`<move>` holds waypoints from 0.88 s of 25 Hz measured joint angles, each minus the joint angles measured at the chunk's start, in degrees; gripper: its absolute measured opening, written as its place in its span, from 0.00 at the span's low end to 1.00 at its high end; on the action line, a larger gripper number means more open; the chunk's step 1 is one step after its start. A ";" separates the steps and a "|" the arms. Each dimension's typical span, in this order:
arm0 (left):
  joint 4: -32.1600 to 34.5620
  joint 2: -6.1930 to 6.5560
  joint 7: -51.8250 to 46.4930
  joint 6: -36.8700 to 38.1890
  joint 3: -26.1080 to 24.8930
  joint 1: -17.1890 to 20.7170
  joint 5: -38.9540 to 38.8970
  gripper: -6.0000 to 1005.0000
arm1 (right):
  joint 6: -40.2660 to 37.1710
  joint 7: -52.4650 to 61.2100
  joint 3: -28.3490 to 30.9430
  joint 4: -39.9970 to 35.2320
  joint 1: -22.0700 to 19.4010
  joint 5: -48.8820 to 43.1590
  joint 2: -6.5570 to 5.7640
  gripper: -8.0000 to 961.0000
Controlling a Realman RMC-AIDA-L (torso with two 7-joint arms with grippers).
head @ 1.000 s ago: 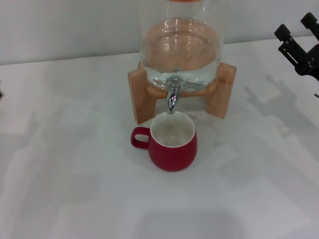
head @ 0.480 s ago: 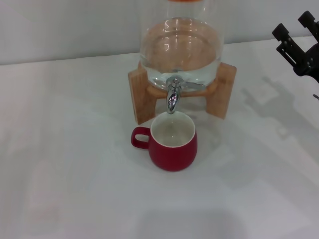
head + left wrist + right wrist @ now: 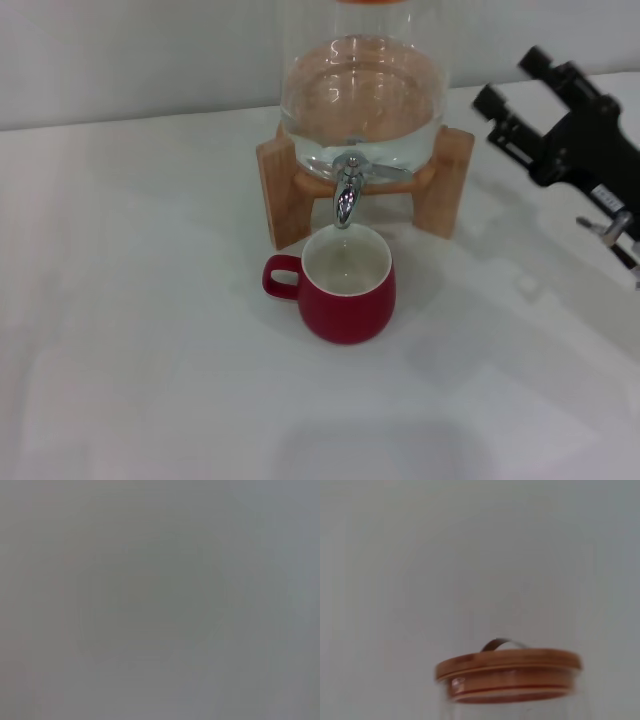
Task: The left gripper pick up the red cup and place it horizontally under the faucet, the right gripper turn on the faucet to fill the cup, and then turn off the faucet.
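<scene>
Hovering right of faucet, right gripper, fingers spread, empty; red cup upright on counter beneath spout.

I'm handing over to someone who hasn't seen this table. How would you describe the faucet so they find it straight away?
Look for the clear glass dispenser on its wooden stand at the back of the white table. At the base of the glass, between the stand's two legs, is the faucet, with the red cup standing right under its spout. It is the only shiny chrome part there.
</scene>
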 joint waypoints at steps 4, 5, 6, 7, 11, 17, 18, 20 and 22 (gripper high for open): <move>1.31 -0.02 0.00 -0.14 -0.08 -0.15 0.37 0.86 | 0.49 0.92 -3.03 0.02 0.18 0.01 0.05 0.81; 1.46 -0.03 0.00 -0.18 -0.08 -0.15 0.38 0.86 | 0.63 1.33 -4.09 0.01 0.19 0.03 0.05 0.81; 1.59 -0.03 0.00 -0.28 -0.07 -0.10 0.40 0.86 | 0.69 1.62 -5.12 0.02 0.21 0.00 0.06 0.81; 1.70 -0.03 0.00 -0.47 -0.07 0.00 0.40 0.86 | 0.78 1.94 -6.21 0.02 0.22 0.01 0.06 0.81; 2.89 -0.03 0.00 -2.57 -0.04 -0.13 0.39 0.86 | 1.09 2.34 -8.78 -0.02 0.05 -0.01 0.07 0.81; 3.30 -0.03 0.00 -4.04 0.24 -0.24 0.43 0.86 | 1.45 2.38 -10.35 -0.05 0.35 -0.05 0.07 0.81; 3.31 -0.03 0.00 -4.04 0.24 -0.23 0.43 0.86 | 1.54 2.41 -10.60 -0.07 0.42 -0.05 0.07 0.81; 3.41 -0.03 0.00 -4.04 0.22 -0.23 0.43 0.86 | 1.82 2.48 -11.18 -0.06 0.53 -0.07 0.08 0.81; 3.60 -0.03 0.00 -4.04 0.23 -0.25 0.42 0.86 | 2.33 2.53 -11.69 -0.07 0.56 -0.08 0.06 0.81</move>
